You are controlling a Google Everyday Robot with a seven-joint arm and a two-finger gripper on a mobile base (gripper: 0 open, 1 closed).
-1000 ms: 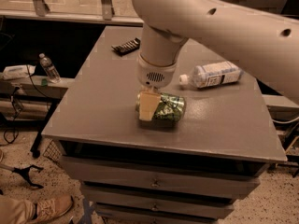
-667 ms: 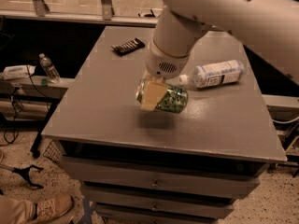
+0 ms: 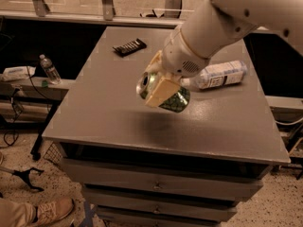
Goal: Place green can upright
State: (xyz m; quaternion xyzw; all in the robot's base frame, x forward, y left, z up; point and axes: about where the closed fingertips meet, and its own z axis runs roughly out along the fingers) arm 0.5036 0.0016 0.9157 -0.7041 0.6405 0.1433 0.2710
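Above the middle of the grey table (image 3: 94, 108), the gripper (image 3: 158, 79) is clamped around the green can (image 3: 177, 100), which is held clear of the tabletop, tilted on its side. A plastic bottle (image 3: 220, 74) is laid flat near the table's right edge.

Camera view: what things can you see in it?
green can: one, green and white, held on its side above the table
table: one, grey, middle
plastic bottle: one, clear with white label, lying on the table's right
flat black object: one, black, table's far side
small water bottle: one, clear, left of the table, lower down
shoe: one, tan, bottom left corner
arm: one, white, from upper right
end effector: one, beige, shut on the green can
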